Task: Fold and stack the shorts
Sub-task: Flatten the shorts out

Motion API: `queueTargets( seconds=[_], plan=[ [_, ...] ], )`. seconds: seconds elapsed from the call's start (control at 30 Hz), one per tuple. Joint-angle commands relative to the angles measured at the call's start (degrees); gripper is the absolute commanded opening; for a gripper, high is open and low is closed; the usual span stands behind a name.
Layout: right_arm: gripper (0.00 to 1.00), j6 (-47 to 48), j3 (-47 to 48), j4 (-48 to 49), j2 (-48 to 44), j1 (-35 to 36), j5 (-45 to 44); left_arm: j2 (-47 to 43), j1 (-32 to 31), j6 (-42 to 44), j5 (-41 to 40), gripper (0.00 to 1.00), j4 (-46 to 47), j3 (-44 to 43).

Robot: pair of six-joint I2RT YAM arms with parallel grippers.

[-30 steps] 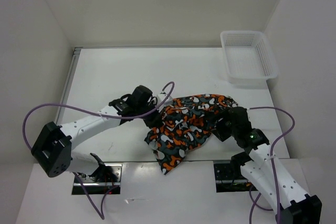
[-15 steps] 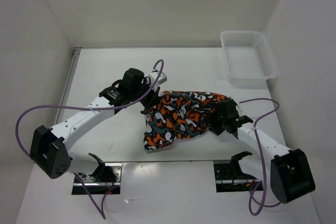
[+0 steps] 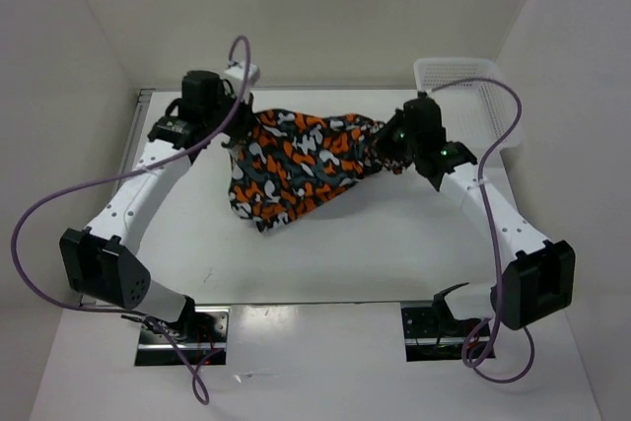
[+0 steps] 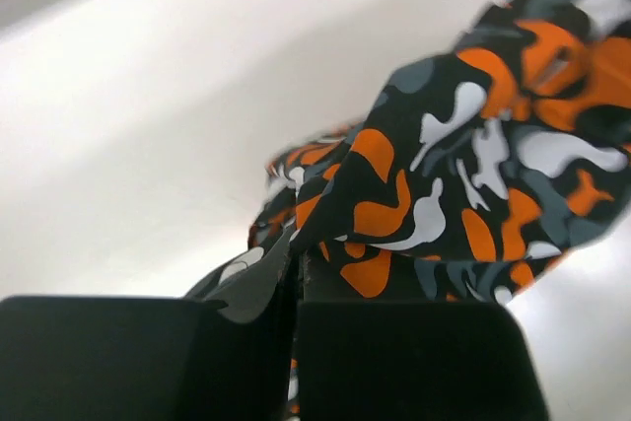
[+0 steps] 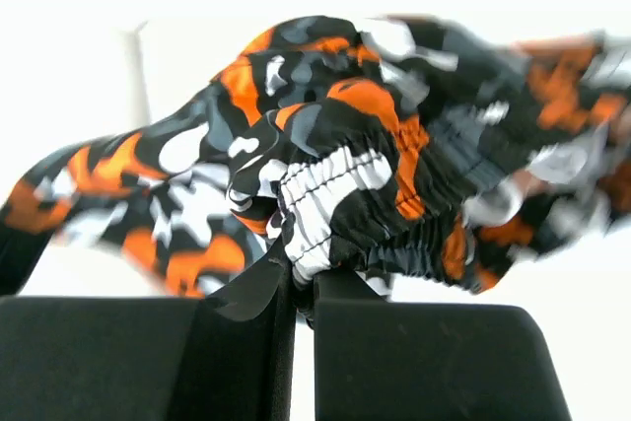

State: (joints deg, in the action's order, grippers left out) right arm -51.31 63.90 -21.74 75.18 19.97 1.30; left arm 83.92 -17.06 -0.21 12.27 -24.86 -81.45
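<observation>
Top external showed one table (image 3: 394,244). One pair of shorts (image 3: 296,165) hung over its far half, long axis left to right, slack drooping nearward. One basket (image 3: 455,64) sat far right. Left gripper (image 3: 235,137) and right gripper (image 3: 386,152) each pinched an opposite end, fingers pressed onto cloth; neither arm nearer.

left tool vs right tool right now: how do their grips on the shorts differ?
Left tool pinches a flat printed edge at the left end of the shorts; right tool pinches the gathered elastic waistband at the right end. Right tool sits beside the basket; left tool is far from it. Both are shut on the shorts, which span between them.
</observation>
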Motion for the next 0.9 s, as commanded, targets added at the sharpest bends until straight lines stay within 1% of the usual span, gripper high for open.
queueTargets(
  seconds=[0.0,0.03,0.1,0.13,0.2,0.23,0.27,0.3,0.33,0.37,0.4,0.43,0.47,0.5,0.53,0.6,0.63,0.7,0.73,0.77,0.8,0.83,0.87],
  plan=[
    [0.0,11.5,12.0,-1.9,1.5,0.3,5.8,-0.2,4.7,0.2,-0.6,0.0,1.3,-10.2],
    [0.0,12.2,14.4,-1.9,1.5,0.3,6.9,-0.2,6.6,0.2,-0.6,0.0,1.3,-11.6],
    [0.0,14.5,15.1,-3.2,0.9,0.3,11.0,-0.2,8.3,0.2,-0.6,0.0,0.8,-12.7],
    [0.02,14.5,14.3,-3.2,-0.5,0.3,12.3,-0.9,9.0,0.2,-0.6,0.0,-0.2,-13.4],
    [0.05,15.2,11.4,-4.8,-2.1,0.3,15.4,-2.2,10.7,0.2,-0.6,0.0,-0.7,-11.8],
    [0.06,15.2,9.1,-4.8,-3.3,0.3,16.4,-2.9,10.7,0.2,-0.6,0.0,-0.7,-10.4],
    [0.06,15.2,3.3,-4.8,-5.9,0.3,17.0,-4.3,11.3,0.2,0.1,0.0,-0.7,-6.7],
    [0.06,14.5,-0.1,-3.9,-7.3,0.3,18.1,-5.0,11.3,0.2,0.8,0.0,-0.7,-4.4],
    [0.04,13.6,-6.7,-3.3,-8.7,0.3,18.7,-5.6,11.3,0.2,0.8,0.0,-0.2,-1.9],
    [0.04,13.0,-9.6,-3.3,-10.6,0.3,18.7,-6.9,11.3,0.2,1.9,0.03,0.8,1.0],
    [0.06,13.0,-12.1,-2.2,-10.6,0.3,20.5,-6.9,11.3,0.2,2.9,0.43,1.4,3.9],
    [0.36,12.2,-15.7,-2.2,-9.2,0.3,20.5,-7.5,11.3,0.2,3.5,0.78,2.8,9.4],
    [0.51,12.2,-16.4,-2.2,-7.4,-0.4,20.5,-6.8,11.3,0.2,3.5,0.93,2.8,11.4],
    [0.51,12.2,-16.4,-2.8,-5.6,-0.9,20.5,-6.1,11.3,0.2,3.5,1.0,2.3,12.4],
    [0.51,11.1,-15.7,-2.8,-4.0,-0.9,19.3,-4.4,11.9,0.2,3.5,1.0,0.3,12.5],
    [0.51,10.4,-14.9,-2.8,-2.5,-0.9,17.6,-4.4,11.9,0.2,0.7,1.0,-1.7,12.5],
    [0.49,10.4,-14.9,-2.8,-3.0,-0.9,16.4,-5.6,11.9,0.2,-0.6,1.0,-2.4,12.5],
    [0.43,10.4,-15.7,-3.6,-5.2,-0.9,14.5,-8.3,11.9,0.2,-2.7,1.0,-3.1,15.5],
    [0.35,10.4,-16.6,-4.8,-5.9,-0.9,12.8,-11.5,12.5,0.2,-2.7,0.94,-2.6,17.4],
    [0.34,9.7,-17.7,-5.3,-6.6,-0.9,12.2,-12.8,12.5,0.2,-2.7,0.82,-2.6,19.5],
    [0.34,9.6,-20.4,-5.3,-8.1,-0.9,12.2,-15.3,12.5,0.2,-2.7,0.57,-2.6,23.5],
    [0.38,8.8,-21.8,-5.3,-8.8,-0.9,12.9,-16.3,12.5,0.2,-3.2,0.47,-2.6,25.6],
    [0.44,6.4,-22.9,-5.3,-9.6,-0.9,13.6,-17.3,12.5,0.2,-3.2,0.41,-2.6,27.6]
  ],
)
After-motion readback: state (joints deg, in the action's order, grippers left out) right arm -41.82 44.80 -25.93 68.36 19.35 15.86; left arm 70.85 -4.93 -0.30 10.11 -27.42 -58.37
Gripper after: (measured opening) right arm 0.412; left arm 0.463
